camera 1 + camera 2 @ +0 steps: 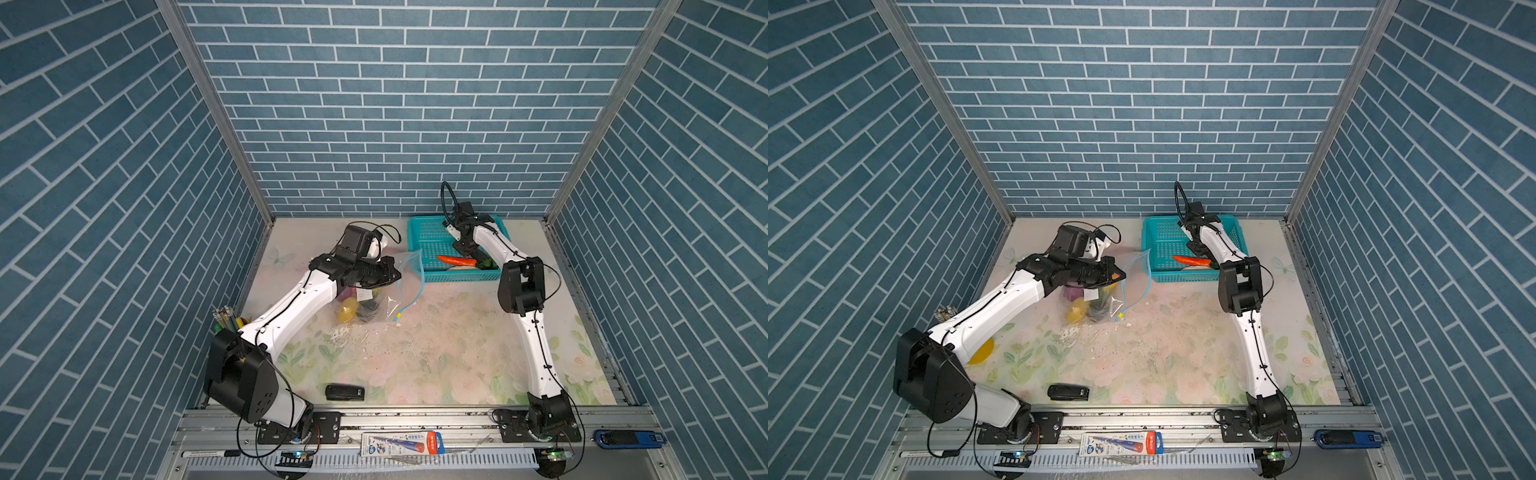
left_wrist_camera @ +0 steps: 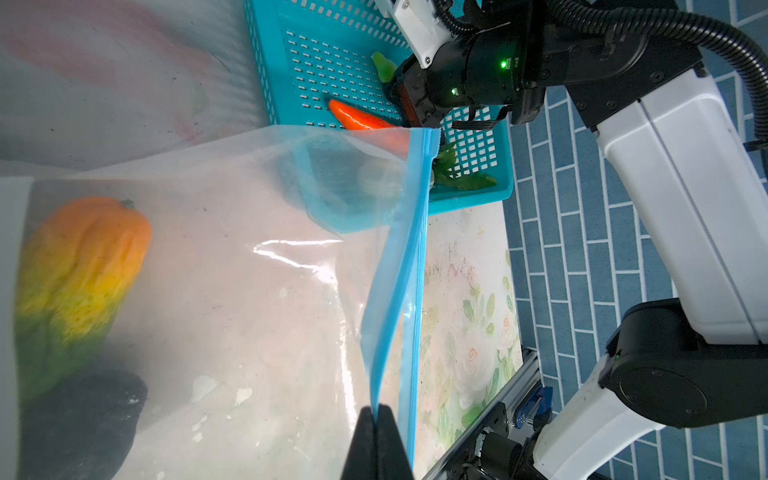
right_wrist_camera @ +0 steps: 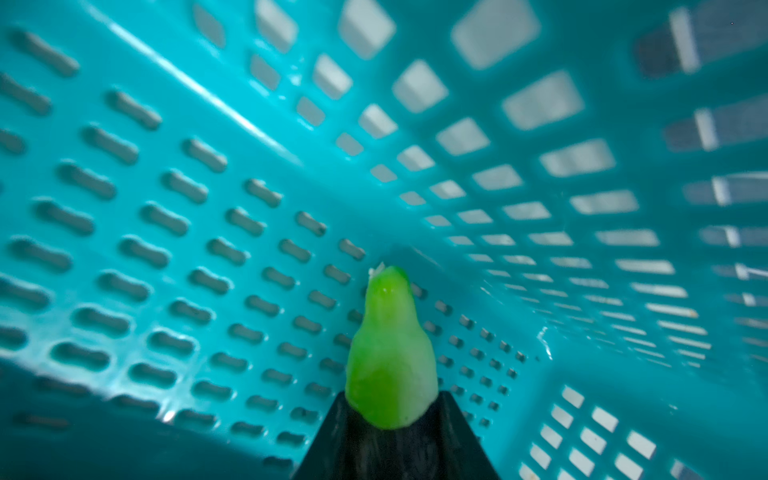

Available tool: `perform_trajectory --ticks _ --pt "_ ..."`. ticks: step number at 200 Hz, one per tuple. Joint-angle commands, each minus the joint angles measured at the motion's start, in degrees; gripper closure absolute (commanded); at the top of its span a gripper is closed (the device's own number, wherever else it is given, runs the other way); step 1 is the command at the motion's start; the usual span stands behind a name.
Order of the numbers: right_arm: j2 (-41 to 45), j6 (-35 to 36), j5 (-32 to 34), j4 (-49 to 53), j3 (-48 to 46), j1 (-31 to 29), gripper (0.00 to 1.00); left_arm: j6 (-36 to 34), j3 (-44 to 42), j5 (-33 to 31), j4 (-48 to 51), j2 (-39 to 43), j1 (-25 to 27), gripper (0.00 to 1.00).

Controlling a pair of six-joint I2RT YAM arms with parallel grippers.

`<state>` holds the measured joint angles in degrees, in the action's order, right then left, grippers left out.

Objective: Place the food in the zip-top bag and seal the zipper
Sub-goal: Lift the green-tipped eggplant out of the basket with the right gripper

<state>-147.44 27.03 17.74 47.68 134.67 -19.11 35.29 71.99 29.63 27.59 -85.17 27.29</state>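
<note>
The clear zip-top bag (image 2: 249,291) lies left of centre in both top views (image 1: 386,299) (image 1: 1133,286). Its light-blue zipper (image 2: 399,291) stands open, and the slider tab (image 1: 397,318) hangs at the near end. My left gripper (image 2: 377,409) is shut on one lip of that strip. Inside the bag are a yellow-orange piece (image 2: 83,257) and a dark piece (image 2: 79,419). My right gripper (image 3: 392,399) reaches down into the teal basket (image 3: 166,208), shut on a light-green food piece (image 3: 388,353). An orange carrot (image 1: 456,261) and leafy greens (image 2: 461,176) lie in the basket.
The basket (image 1: 424,232) stands at the back, right of the bag. A black device (image 1: 345,392) lies near the front edge. A pencil cup (image 1: 226,322) stands beside the left arm, and a yellow disc (image 1: 982,351) lies under that arm. A blue tool (image 1: 627,438) rests on the front rail.
</note>
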Motion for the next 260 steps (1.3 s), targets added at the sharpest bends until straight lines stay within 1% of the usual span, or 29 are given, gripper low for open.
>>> perform_trajectory --ticks 1,46,144,161,184,207,229,260 --pt "-0.45 0.02 3.41 -1.2 -0.34 0.04 0.75 -0.83 0.34 -0.62 1.06 1.83 -0.44 1.0" --pt "3.12 -1.78 3.64 -4.31 -2.62 0.12 0.81 -0.81 0.35 -0.58 0.89 1.92 -0.57 1.0" --pt "9.04 -9.32 -2.06 -5.84 -3.27 0.38 0.86 -0.61 -0.44 -0.53 0.18 2.48 -0.93 1.0" --pt "9.57 -11.37 -2.94 -5.94 -3.36 0.48 0.87 -0.62 -0.51 -0.52 0.01 2.47 -1.01 1.0" --pt "11.33 -14.96 -5.98 -6.99 -4.82 0.66 0.87 -0.49 -0.53 -0.33 -0.22 2.45 -1.04 1.0" --pt "15.27 -20.1 -9.09 -12.07 -9.89 1.14 0.88 -0.41 -0.31 -0.18 -0.39 2.12 -1.1 1.0" --pt "20.74 -26.64 -11.53 -19.75 -17.69 1.65 0.88 -0.33 -0.18 -0.15 -0.44 2.14 -1.1 1.0" --pt "31.65 -37.57 -15.72 -39.12 -34.44 2.27 0.87 0.31 -0.09 0.0 -0.66 2.12 -1.14 1.0"
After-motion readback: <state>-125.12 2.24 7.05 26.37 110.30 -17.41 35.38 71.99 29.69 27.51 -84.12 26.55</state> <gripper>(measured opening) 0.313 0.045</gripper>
